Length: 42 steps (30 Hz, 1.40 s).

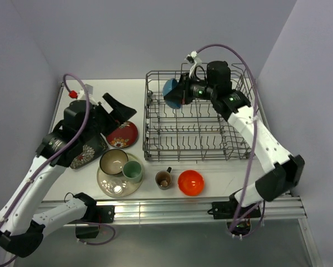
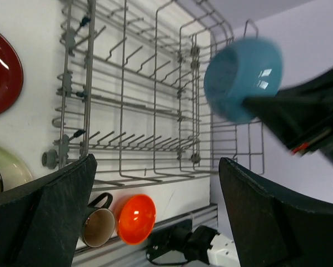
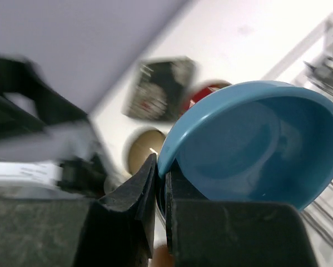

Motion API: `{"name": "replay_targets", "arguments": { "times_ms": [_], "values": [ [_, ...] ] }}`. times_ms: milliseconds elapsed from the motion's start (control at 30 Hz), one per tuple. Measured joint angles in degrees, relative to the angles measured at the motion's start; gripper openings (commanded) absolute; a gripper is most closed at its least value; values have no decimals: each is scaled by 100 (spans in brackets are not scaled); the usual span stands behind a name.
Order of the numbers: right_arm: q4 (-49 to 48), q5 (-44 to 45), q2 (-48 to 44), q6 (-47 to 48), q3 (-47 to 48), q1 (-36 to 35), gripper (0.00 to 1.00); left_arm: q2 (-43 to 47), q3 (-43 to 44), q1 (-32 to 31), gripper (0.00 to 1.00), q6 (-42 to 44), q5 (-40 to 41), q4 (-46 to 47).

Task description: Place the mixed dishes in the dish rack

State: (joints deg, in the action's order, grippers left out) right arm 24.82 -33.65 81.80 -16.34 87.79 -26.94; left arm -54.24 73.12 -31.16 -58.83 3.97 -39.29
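Right tool (image 3: 160,169) pinches the blue-inside bowl (image 3: 255,150) by its rim, above the dish rack (image 1: 197,142); left tool (image 1: 122,114) gapes wide over white tabletop (image 1: 227,172), lilac walls (image 1: 127,33).

- Left gripper (image 2: 158,161): jaws spread wide, nothing between them, dish rack (image 2: 138,94) in the gap.
- Right gripper (image 2: 251,102): clamped on the rim of the tilted blue bowl (image 2: 244,75), over a rack corner.
- Counter (image 2: 27,128): orange bowl (image 2: 135,218) just beside brown mug (image 2: 98,225); red saucer (image 2: 0,72) at frame edge.
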Motion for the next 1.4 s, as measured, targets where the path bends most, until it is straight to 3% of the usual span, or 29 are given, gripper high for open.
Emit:
{"name": "replay_targets", "arguments": {
  "times_ms": [233, 433, 600, 867, 1400],
  "values": [
    [-3696, -2337, 1742, -2924, -223, 822, 0, -162, -354, 0, 95, 129, -612, 494],
    [-5853, -2949, 2938, -4937, -223, 1038, 0, -175, -354, 0, 95, 372, -774, 691],
    [-7167, -3034, 3379, -5958, -221, 1071, 0, -243, -354, 0, 94, 509, -841, 697],
    [-7873, -2669, 3633, -6485, -245, 1086, 0, -466, -356, 2, 93, 525, -1106, 868],
    [-7615, -1733, 3679, -6205, -874, 1086, 0, -546, -481, 205, 93, 564, -1318, 953]
  ]
}}
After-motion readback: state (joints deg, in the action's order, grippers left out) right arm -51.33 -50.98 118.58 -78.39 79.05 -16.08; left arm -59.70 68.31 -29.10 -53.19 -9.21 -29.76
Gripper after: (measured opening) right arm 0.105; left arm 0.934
